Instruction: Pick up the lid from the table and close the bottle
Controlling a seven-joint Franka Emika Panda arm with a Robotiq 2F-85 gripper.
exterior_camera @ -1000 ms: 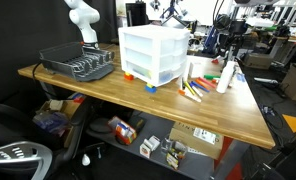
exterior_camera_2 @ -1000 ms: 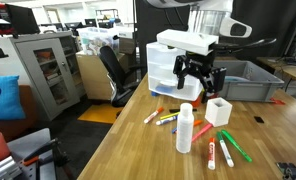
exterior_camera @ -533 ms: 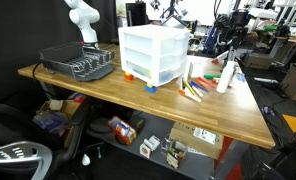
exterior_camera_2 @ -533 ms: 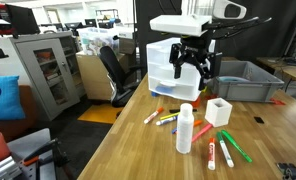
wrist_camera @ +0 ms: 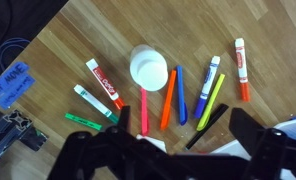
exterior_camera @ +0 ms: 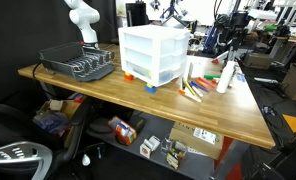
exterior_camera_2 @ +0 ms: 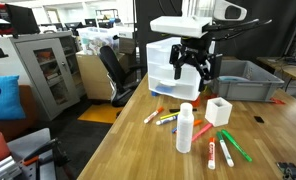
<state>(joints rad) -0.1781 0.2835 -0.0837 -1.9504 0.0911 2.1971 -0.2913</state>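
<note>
The white bottle (exterior_camera_2: 185, 128) stands upright on the wooden table (exterior_camera_2: 128, 155), ringed by loose coloured markers (wrist_camera: 169, 100). From the wrist view its round top (wrist_camera: 146, 68) sits between a red-and-white marker (wrist_camera: 104, 82) and an orange one. The lid is white and clearly visible in the wrist view. A small white cup (exterior_camera_2: 219, 110) stands just beside the bottle. Above them hangs the gripper (exterior_camera_2: 195, 70), its dark fingers (wrist_camera: 88, 160) spread wide and grasping nothing. Behind are a white drawer unit (exterior_camera: 155, 52) and a grey bin (exterior_camera_2: 250, 80); in an exterior view a dish rack (exterior_camera: 78, 63) sits at the table's far end.
</note>
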